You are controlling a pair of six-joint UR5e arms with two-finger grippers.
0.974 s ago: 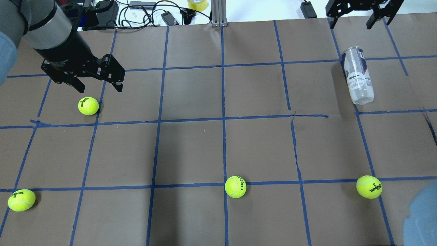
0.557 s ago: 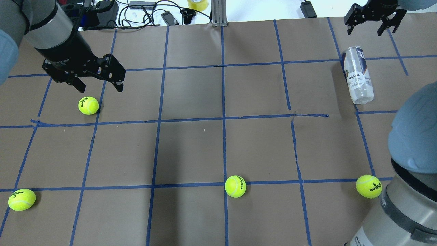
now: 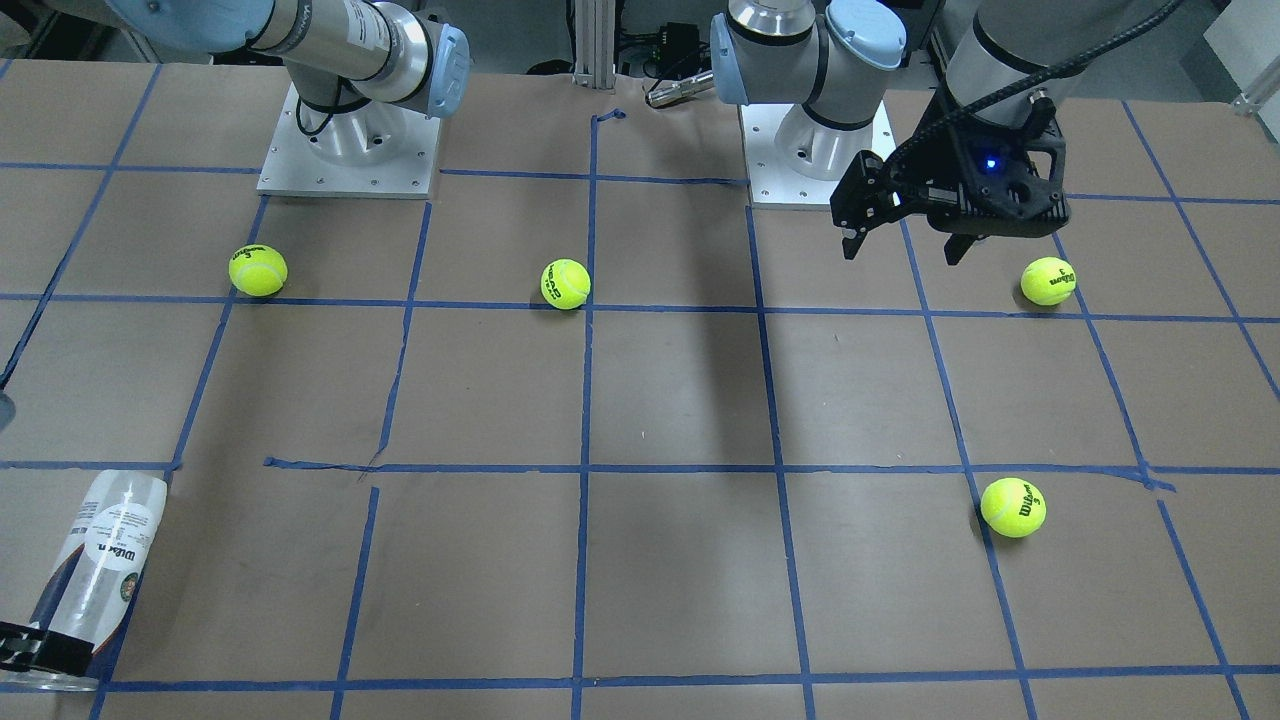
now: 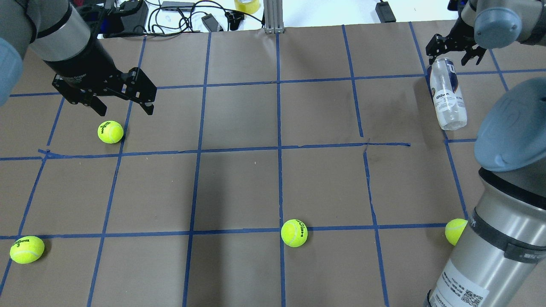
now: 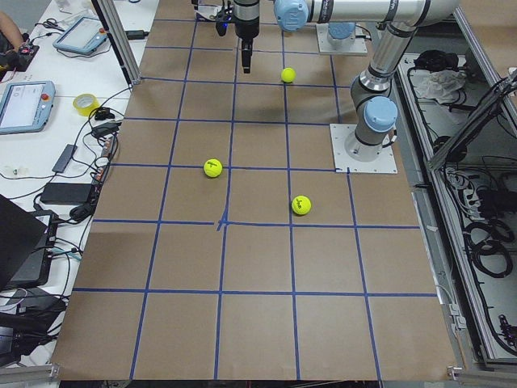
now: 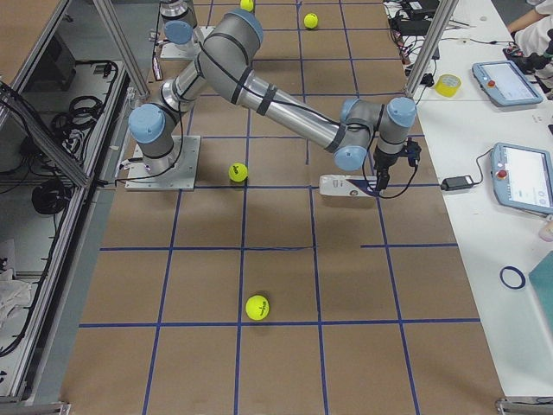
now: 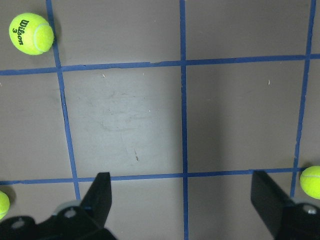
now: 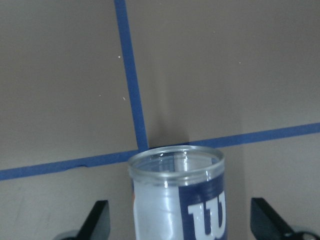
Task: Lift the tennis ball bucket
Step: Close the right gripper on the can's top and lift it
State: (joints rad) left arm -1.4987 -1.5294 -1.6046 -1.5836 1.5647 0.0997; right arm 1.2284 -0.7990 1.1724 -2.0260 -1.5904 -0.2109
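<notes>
— Where's the slim clear plastic tennis ball bucket [image 4: 446,96]?
— Lying sideways, robot's far right. The black right gripper [image 4: 453,53] is spread wide, empty, flanking its open rim. Probably light, slick, crushable; squeeze mid-label gently. The left gripper [image 4: 126,108]: wide, empty.

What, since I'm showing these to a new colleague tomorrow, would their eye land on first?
Most likely the clear can lying on its side at the far right of the table, with the right gripper open on either side of one end, not touching it. Next come the four bright yellow balls scattered over the brown, blue-taped surface, one of them close by the left gripper, which hangs open.
</notes>
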